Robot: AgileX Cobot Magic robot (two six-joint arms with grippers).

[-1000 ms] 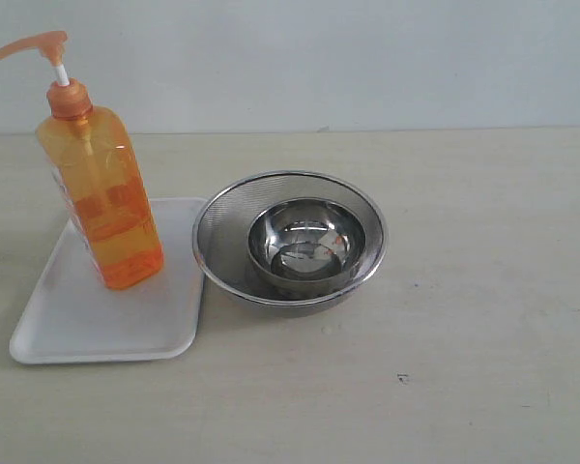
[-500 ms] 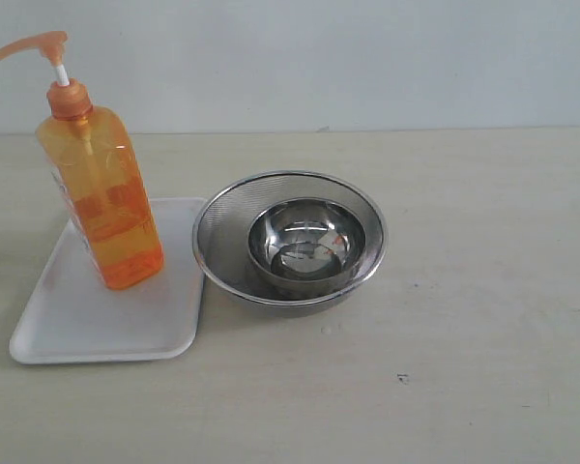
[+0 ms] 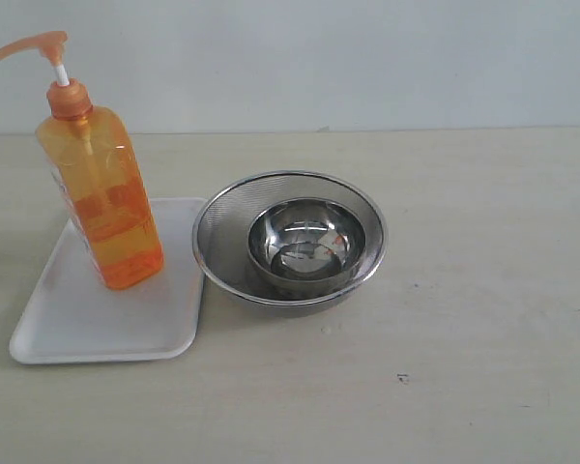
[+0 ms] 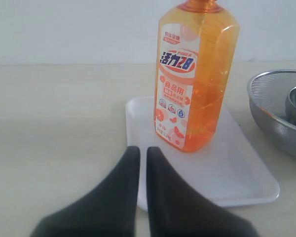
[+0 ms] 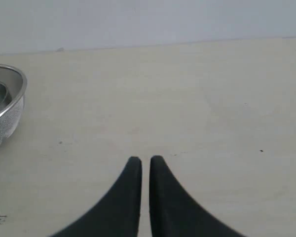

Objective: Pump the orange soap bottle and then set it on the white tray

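We see the orange soap bottle (image 3: 104,208) standing upright on the white tray (image 3: 87,333), toward its far end. Just beside the tray, a mesh strainer (image 3: 220,246) holds a steel bowl (image 3: 307,242) on the pale surface (image 3: 483,290). Our left end effector (image 4: 143,150) points at the bottle, apart from it, fingers together and empty. The right end effector (image 5: 145,159) is likewise closed on nothing.
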